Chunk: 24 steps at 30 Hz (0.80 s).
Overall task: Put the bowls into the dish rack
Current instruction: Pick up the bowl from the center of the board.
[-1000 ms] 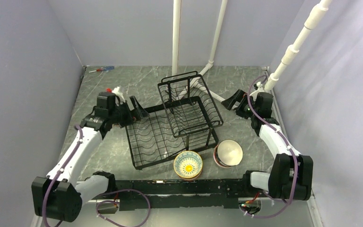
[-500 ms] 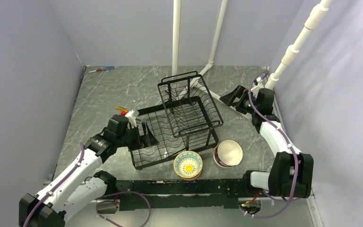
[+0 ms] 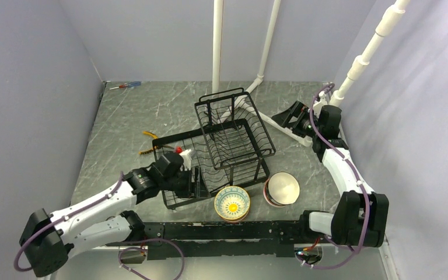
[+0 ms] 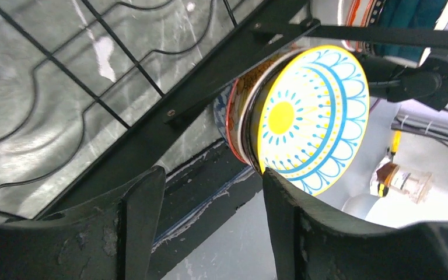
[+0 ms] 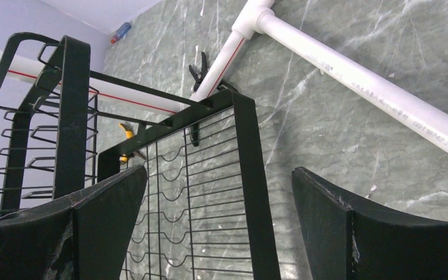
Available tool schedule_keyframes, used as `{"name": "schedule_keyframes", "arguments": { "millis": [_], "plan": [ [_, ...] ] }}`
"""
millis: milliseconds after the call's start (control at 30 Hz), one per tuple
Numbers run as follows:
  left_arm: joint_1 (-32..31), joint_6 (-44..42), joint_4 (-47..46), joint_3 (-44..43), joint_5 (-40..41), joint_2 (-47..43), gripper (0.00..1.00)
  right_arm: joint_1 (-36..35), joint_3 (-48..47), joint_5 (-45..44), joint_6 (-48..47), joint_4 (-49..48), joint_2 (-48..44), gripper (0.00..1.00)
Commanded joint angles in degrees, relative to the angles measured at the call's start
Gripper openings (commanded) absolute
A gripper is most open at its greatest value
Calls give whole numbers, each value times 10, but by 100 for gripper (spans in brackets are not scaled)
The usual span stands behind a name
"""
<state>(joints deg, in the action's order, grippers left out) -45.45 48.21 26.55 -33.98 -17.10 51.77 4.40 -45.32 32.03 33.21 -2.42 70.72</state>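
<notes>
Bowls sit stacked just beyond left gripper, its jaws apart, holding nothing.

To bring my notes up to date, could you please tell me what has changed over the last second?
The left gripper swept from the dish rack's far left corner along its left side to the near corner. It is now open and empty beside the yellow-centred bowl stack. The right gripper barely shifted and is open at the rack's far right. The rack, that stack and the white-inside bowl stack stayed put.
</notes>
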Motion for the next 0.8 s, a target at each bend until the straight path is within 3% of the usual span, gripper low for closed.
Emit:
{"name": "schedule_keyframes", "arguments": {
  "millis": [0, 367, 767],
  "plan": [
    [-51, 24, -56, -24, 28, 36, 67, 1, -22, 0, -7, 21, -27, 100],
    [-109, 63, -131, -6, 46, 79, 62, 0, -30, 11, -2, 19, -24, 100],
    [-117, 59, -146, -16, 43, 116, 40, 1, -43, 17, -4, 22, -25, 100]
  ]
}}
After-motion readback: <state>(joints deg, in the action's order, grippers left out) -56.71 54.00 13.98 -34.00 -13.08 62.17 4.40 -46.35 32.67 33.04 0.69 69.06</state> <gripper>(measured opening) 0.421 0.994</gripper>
